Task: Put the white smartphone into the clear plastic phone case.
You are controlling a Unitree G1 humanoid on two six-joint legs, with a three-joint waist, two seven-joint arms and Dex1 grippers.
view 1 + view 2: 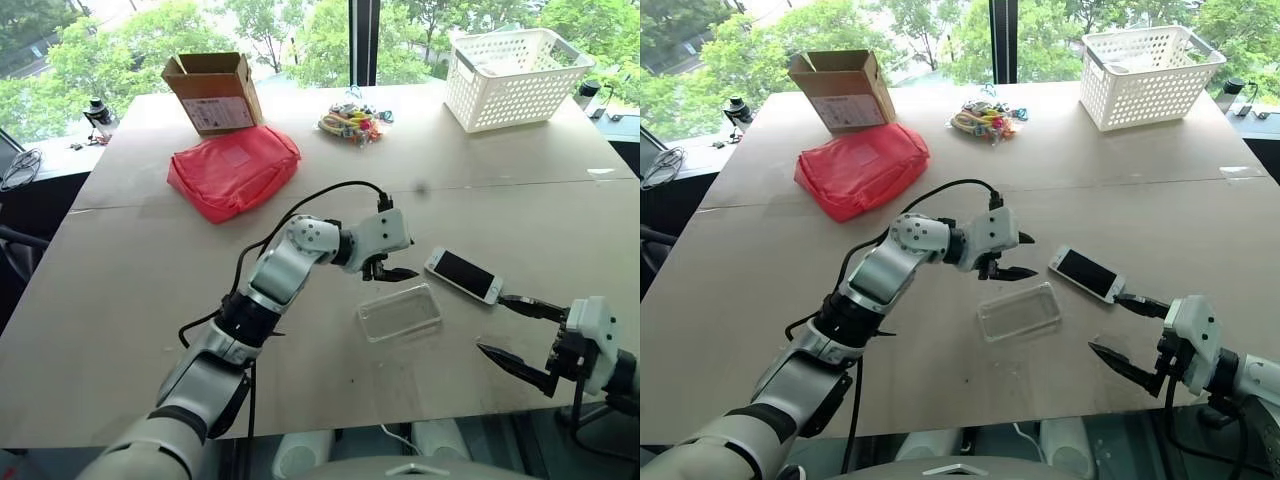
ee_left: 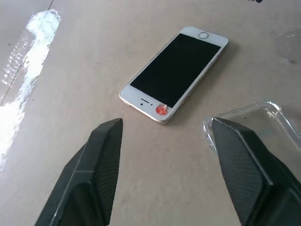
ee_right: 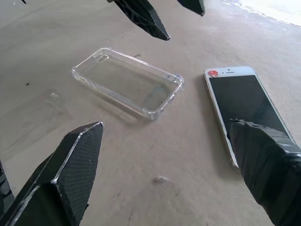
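One white smartphone (image 1: 463, 274) lay face up on the table (image 1: 130, 300), just beside one clear plastic phone case (image 1: 399, 312), which sat empty. Left hand (image 1: 392, 270) hovered over the case, fingers spread, holding nothing. Right hand (image 1: 512, 332) was spread wide too, near the phone. One white basket (image 1: 512, 75), one cardboard box (image 1: 213, 91) further back.

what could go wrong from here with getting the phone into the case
1. The white smartphone lies flat, screen up, on the table; the open right gripper may slide it instead of lifting it.
2. The clear plastic phone case lies loose beside it; the open left gripper hovering above could knock it aside.
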